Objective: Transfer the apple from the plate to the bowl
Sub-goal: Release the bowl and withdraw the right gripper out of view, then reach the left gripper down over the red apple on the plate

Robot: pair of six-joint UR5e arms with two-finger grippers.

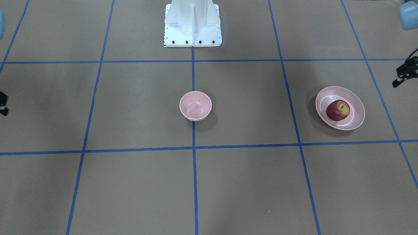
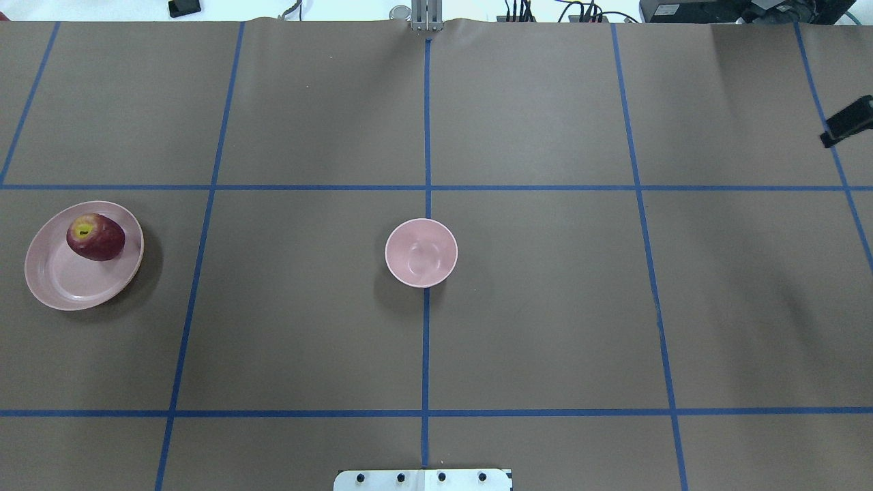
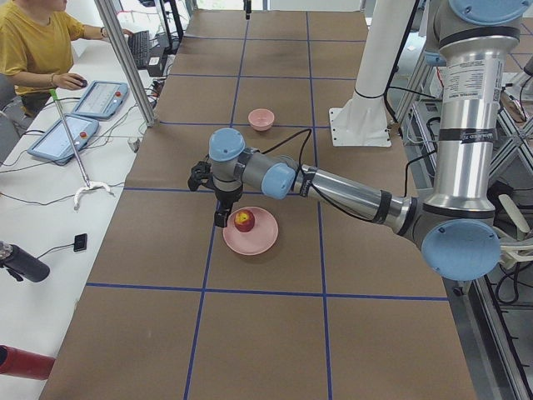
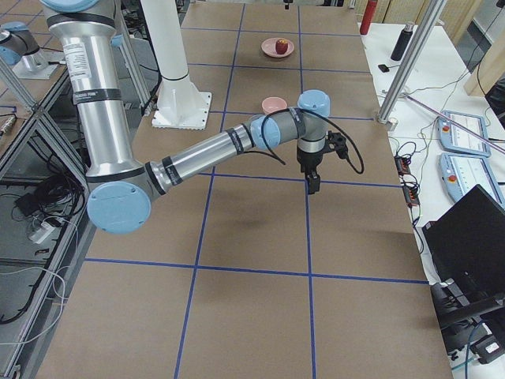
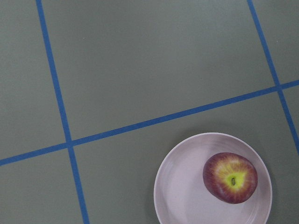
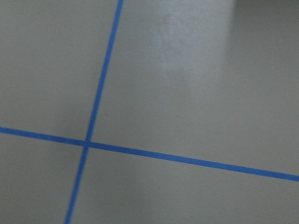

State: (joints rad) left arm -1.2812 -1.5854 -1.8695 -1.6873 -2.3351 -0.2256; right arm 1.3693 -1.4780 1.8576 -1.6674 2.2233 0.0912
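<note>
The apple (image 1: pixel 338 110) sits off-centre on the plate (image 1: pixel 357 114), well apart from the bowl (image 1: pixel 195 106), so I want my left gripper (image 3: pixel 220 219) centred squarely over it before descending, though I can't tell if its jaws are spread or pressed together.

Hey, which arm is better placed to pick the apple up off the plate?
Left. The left gripper hangs close by the plate that holds the apple, on the robot's left side. The right gripper is beyond the bowl, at the opposite end.
</note>
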